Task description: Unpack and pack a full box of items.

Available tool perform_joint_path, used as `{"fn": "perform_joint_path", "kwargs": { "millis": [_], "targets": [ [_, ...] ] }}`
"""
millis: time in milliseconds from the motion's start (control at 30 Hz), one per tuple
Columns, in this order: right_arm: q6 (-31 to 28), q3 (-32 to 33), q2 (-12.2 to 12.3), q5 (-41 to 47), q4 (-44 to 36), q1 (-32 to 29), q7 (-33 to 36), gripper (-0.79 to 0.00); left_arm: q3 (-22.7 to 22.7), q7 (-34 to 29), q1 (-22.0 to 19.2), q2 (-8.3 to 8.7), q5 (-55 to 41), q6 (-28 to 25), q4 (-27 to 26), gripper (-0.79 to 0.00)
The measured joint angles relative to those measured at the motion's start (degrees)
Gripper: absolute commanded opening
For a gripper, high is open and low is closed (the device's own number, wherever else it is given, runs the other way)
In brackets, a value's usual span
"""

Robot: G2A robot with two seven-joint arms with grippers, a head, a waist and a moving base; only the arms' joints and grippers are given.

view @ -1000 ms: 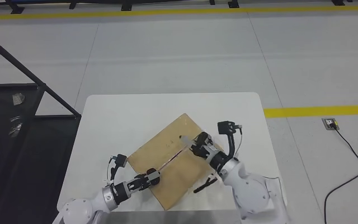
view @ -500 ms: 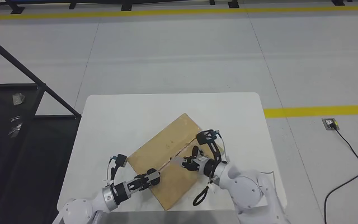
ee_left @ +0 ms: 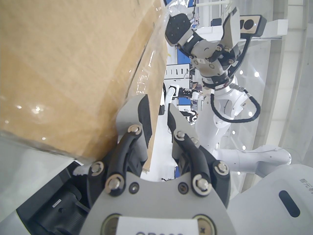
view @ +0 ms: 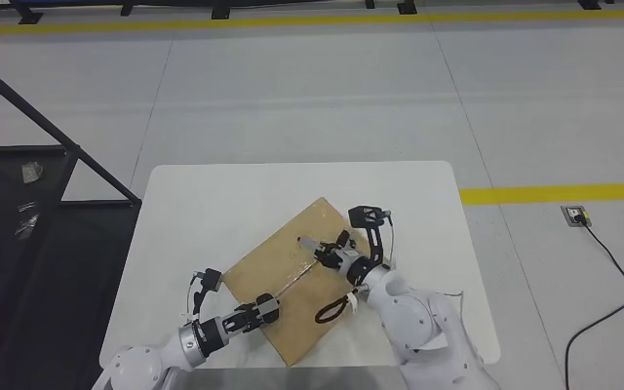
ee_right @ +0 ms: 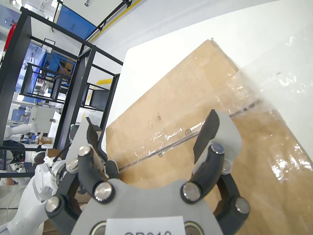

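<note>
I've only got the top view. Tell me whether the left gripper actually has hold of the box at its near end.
Observer: Not clamped. In the left wrist view the left gripper straddles the edge of a cardboard flap of the box; one finger touches it, the other stands apart.
Operator: Now give me the right gripper's fingers.
Observer: The right gripper has its fingers wide apart, over the centre seam of the box top.
Operator: Report the tape.
Observer: Clear tape runs wrinkled along that seam, and a thin dark line shows through it.
</note>
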Motion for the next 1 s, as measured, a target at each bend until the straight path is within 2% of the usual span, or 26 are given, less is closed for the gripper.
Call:
{"fn": "perform_joint_path", "kwargs": {
  "millis": [233, 433, 600, 733, 933, 1000],
  "targets": [
    [2.5, 0.9, -0.3, 4.7, -1.3, 0.1, -4.4, 0.000, 0.1, 0.1, -0.1, 0.03, 0.0, 0.2, 0.1, -0.560],
    [1.0, 0.7, -0.3, 7.3, -3.7, -1.5, -8.3, 0.000, 0.5, 0.1, -0.3, 0.02, -0.1, 0.1, 0.3, -0.560],
    [-0.3, -0.8, -0.4, 9.9, -1.2, 0.2, -5.9, 0.000, 0.6, 0.0, -0.5, 0.04, 0.0, 0.2, 0.4, -0.563],
    [-1.2, -2.0, -0.8, 14.9, 4.2, 4.0, -3.6, 0.000, 0.7, 0.0, -0.6, 0.05, 0.0, 0.2, 0.4, -0.563],
    [-1.7, -3.0, -1.0, 20.9, 12.9, 10.6, 6.0, 0.000, 0.8, 0.2, -0.5, 0.05, -0.1, 0.0, 0.5, -0.566],
    [-1.2, -2.7, -0.9, 21.0, 14.2, 11.7, 7.3, 0.000, 0.8, 0.3, -0.5, 0.06, -0.1, 0.0, 0.5, -0.566]
  ]
}}
